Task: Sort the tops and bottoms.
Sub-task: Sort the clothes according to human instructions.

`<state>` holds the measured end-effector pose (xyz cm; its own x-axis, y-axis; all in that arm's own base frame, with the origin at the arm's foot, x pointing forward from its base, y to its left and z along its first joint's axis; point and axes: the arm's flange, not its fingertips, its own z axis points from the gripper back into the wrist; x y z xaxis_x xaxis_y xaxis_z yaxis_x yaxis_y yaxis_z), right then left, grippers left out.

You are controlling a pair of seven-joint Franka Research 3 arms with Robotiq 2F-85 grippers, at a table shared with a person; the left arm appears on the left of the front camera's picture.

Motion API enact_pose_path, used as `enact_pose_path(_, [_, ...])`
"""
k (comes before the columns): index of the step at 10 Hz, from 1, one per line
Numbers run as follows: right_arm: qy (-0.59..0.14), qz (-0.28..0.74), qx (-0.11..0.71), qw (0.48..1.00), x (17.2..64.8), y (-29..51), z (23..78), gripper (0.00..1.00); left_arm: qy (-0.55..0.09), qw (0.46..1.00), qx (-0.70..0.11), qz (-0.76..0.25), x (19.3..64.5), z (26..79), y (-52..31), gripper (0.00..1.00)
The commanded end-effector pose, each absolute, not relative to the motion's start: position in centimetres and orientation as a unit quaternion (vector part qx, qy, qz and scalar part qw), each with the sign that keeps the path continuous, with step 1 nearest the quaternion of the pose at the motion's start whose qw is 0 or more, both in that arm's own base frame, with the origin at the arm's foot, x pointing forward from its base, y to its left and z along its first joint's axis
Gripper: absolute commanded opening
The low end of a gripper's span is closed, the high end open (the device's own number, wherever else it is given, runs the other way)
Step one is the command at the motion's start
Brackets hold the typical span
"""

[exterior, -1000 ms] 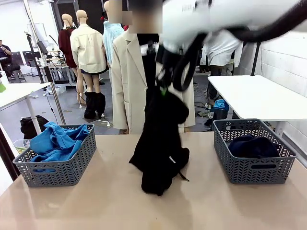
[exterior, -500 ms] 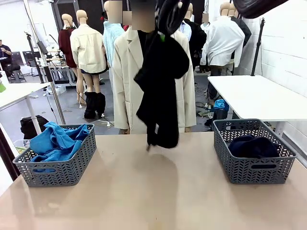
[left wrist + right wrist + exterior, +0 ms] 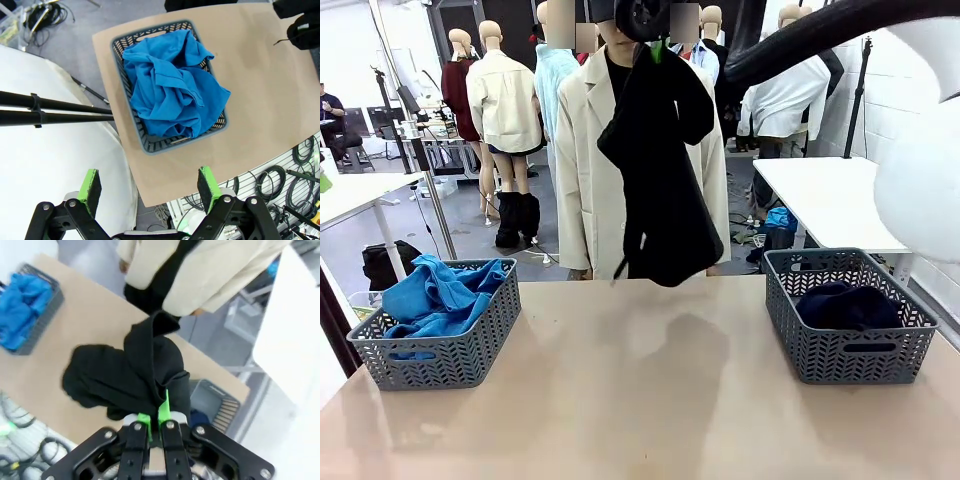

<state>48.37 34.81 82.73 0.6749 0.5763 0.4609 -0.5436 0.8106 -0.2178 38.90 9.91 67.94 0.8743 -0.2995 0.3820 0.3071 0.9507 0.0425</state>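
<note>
A black garment (image 3: 660,170) hangs in the air over the far middle of the table, clear of its surface. My right gripper (image 3: 656,38) is shut on its top, near the upper edge of the front view. From the right wrist, the closed green pads (image 3: 161,412) pinch the bunched black cloth (image 3: 125,375). High above the table's left end, my left gripper (image 3: 149,184) is open with nothing between its pads. Below it stands a grey basket (image 3: 116,55) with a blue garment (image 3: 170,85) in it.
The grey basket (image 3: 450,365) with blue clothes stands at the table's left. A second grey basket (image 3: 820,360) with dark navy clothes (image 3: 848,305) stands at the right. A person in a cream jacket (image 3: 582,170) stands at the far edge behind the garment. My right arm's white body (image 3: 920,170) looms at the right.
The right gripper has lifted the black garment from the tabletop to hang fully clear, and its lower part has swung a little to the right. The left gripper has stayed open.
</note>
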Motion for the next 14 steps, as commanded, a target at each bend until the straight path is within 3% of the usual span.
enact_pose_path(1, [-0.269,0.302,-0.049,0.913,48.12,34.87,82.77,0.0,-0.198,0.969,-0.011,-0.15,38.92,68.05,9.88,1.0])
enact_pose_path(14, [-0.269,0.302,-0.049,0.913,48.12,34.87,82.77,0.0,-0.198,0.969,-0.011,-0.15,38.92,68.05,9.88,1.0])
